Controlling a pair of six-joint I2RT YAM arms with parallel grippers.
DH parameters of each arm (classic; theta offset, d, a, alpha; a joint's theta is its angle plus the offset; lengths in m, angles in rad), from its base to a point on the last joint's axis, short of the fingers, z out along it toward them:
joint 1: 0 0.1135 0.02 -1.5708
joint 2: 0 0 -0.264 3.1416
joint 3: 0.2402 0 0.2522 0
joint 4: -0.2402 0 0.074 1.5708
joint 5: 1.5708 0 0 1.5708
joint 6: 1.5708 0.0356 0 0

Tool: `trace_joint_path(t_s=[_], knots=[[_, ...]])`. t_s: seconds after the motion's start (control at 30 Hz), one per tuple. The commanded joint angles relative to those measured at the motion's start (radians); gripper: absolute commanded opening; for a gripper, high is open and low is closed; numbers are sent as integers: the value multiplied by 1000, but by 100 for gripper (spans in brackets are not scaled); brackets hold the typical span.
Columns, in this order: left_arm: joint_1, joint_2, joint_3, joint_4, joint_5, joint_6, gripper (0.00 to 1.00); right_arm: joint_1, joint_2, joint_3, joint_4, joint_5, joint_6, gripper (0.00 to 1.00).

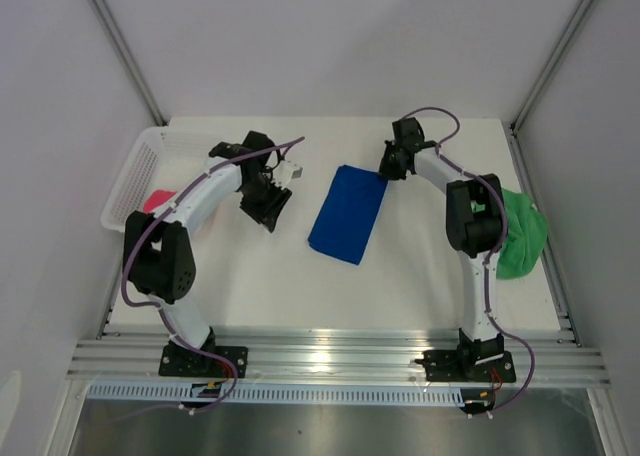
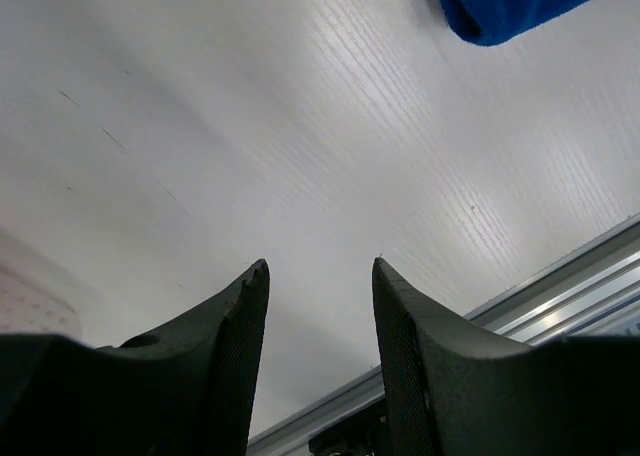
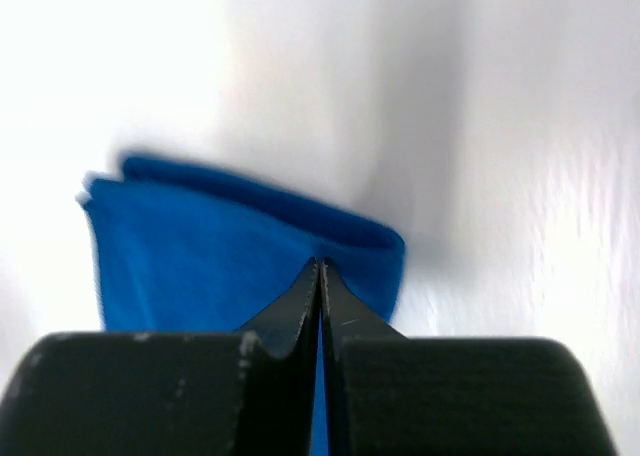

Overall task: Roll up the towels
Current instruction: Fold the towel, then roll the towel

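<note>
The blue towel (image 1: 348,214) lies folded flat mid-table, also showing in the right wrist view as the blue towel (image 3: 200,256) and as a corner (image 2: 520,1) in the left wrist view. My right gripper (image 1: 388,166) (image 3: 320,264) is shut, its tips down at the towel's far right corner by the folded edge; no cloth shows between the jaws. My left gripper (image 1: 270,214) (image 2: 320,266) hangs open over bare table left of the towel, nothing between its fingers. The pink-red towel (image 1: 157,201) sits in the basket. The green towel (image 1: 522,236) lies crumpled at the right edge, partly behind the right arm.
A white mesh basket (image 1: 135,171) stands at the table's left edge. An aluminium rail (image 1: 340,351) (image 2: 560,276) runs along the near edge. White walls close in the back and both sides.
</note>
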Motion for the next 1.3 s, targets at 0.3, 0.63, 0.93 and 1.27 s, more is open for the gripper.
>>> trace_joint_path(t_s=[0.3, 0.63, 0.93, 1.27], knots=[[-142, -53, -58, 140, 35, 327, 47, 18, -255, 16, -201, 22, -13, 30], [-323, -66, -141, 266, 132, 757, 61, 101, -504, -609, 13, -238, 225, 41], [-406, -87, -448, 586, 9, 955, 61, 178, -497, -673, 78, -235, 262, 42], [-408, -99, -429, 544, 17, 914, 59, 144, -586, -747, 87, -231, 227, 41]])
